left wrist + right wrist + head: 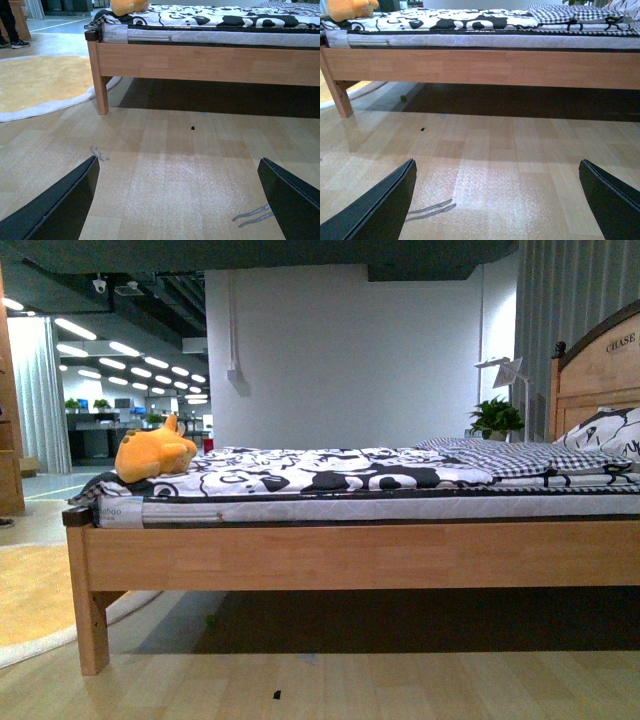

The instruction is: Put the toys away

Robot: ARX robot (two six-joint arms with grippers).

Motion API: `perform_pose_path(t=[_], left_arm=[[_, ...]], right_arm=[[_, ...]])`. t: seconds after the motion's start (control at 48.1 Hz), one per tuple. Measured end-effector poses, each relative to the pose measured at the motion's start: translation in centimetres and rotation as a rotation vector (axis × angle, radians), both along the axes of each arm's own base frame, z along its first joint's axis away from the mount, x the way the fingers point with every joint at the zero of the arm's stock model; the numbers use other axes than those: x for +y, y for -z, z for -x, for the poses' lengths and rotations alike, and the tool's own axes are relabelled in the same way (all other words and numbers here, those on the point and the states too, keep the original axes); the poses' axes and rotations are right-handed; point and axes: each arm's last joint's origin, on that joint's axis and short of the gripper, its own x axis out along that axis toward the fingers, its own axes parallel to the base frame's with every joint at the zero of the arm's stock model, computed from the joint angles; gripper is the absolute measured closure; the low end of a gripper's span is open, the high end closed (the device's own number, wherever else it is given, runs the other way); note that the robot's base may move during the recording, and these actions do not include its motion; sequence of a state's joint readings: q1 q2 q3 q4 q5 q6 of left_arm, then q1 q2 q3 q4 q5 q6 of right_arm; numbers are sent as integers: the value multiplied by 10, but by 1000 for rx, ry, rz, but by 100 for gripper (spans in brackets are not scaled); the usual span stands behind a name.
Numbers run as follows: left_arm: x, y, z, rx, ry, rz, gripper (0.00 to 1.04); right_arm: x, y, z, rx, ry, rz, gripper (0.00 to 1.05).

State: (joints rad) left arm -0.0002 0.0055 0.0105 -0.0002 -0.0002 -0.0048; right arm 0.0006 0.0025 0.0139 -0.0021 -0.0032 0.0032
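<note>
An orange-yellow plush animal (153, 452) lies on the foot end of the bed, at the left of the front view. Its lower part shows in the left wrist view (129, 6) and in the right wrist view (349, 7). My left gripper (181, 192) is open and empty, low over the wooden floor, well short of the bed. My right gripper (497, 195) is open and empty too, also over the floor in front of the bed. Neither arm shows in the front view.
The wooden bed frame (360, 555) spans the view, with a black-and-white patterned sheet (320, 470), pillows (605, 435) and a headboard (600, 365) at the right. A yellow round rug (40, 82) lies on the floor left of the bed. A person's feet (12, 42) stand beyond the rug.
</note>
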Motion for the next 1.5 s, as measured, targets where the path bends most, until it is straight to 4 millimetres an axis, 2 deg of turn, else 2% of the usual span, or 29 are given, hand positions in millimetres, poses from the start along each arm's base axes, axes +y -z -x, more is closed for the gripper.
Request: perform_pose_path(t=[1.496], left_arm=[[0,0,0,0,0,0,6]], right_arm=[[0,0,0,0,0,0,6]])
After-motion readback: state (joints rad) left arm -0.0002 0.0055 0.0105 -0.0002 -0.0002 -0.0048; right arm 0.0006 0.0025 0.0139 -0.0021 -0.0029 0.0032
